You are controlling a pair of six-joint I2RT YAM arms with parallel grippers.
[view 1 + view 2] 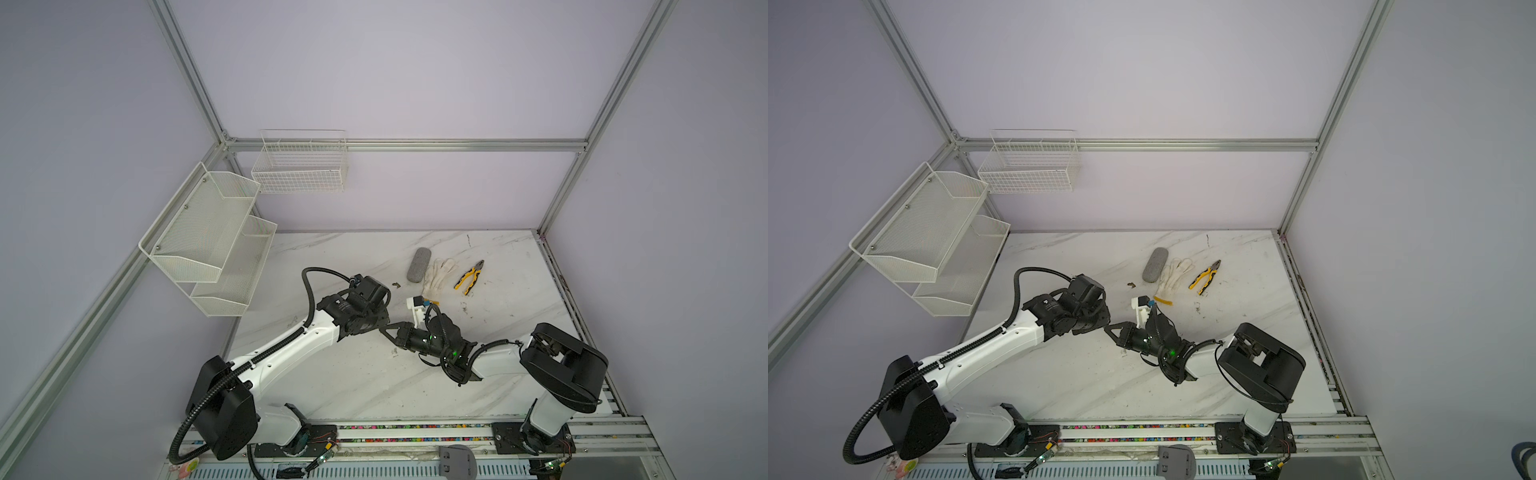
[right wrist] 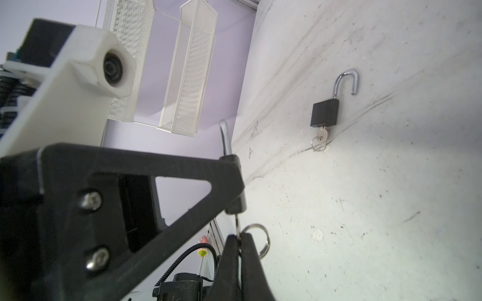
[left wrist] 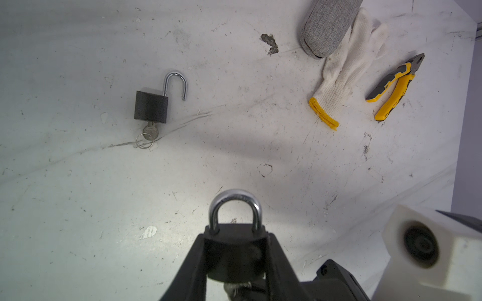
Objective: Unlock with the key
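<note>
Left gripper [image 3: 236,235] clamps the padlock [image 3: 229,250], right gripper [image 2: 239,238] pinched tight on the key [image 2: 236,221], the 2 meeting tip to tip.

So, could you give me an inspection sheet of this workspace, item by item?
Surface: marble-look table, scuffed and stained.
Job's things: held padlock, shackle closed; key at its underside; second padlock lying open, own key inserted.
Clutter: grey case, white glove, yellow-handled pliers.
Grippers: left fingers shut on held padlock; right fingers shut on key.
Cables: black conduit along left arm.
Surroundings: mesh shelf, wire basket, aluminium frame.
</note>
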